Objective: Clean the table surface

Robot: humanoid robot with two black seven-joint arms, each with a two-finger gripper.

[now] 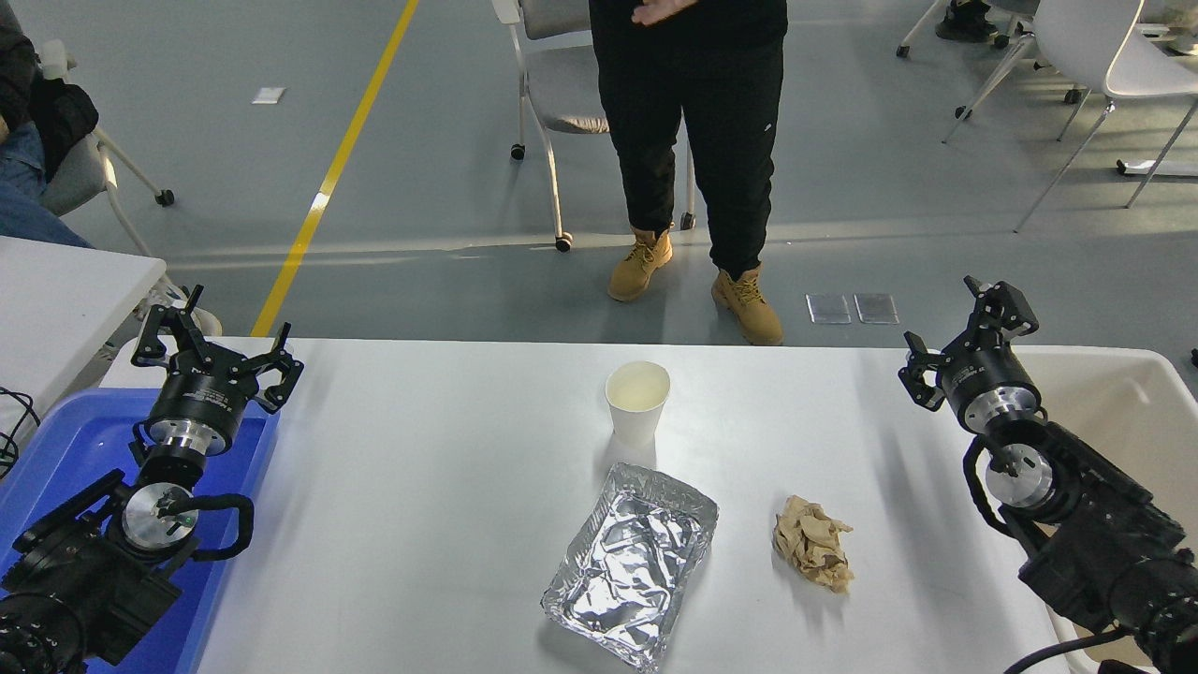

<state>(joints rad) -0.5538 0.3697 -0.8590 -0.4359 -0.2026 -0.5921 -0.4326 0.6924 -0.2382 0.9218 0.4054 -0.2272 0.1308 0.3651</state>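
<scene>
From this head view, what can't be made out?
- White paper cup: whether it holds anything; the inside looks pale, unclear.
- Beige bin: its floor, hidden by the right arm and cut by the frame edge.
- Blue plastic tray: contents under the left arm.
- Standing person: upper body cut off at the top.

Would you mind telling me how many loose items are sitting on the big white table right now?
3. A paper cup stands near the far middle, a foil tray lies just in front of it, and a crumpled brown napkin lies to the tray's right. Nothing on the table appears hidden.

Lab/office: yellow floor line, wheeled chairs.
</scene>
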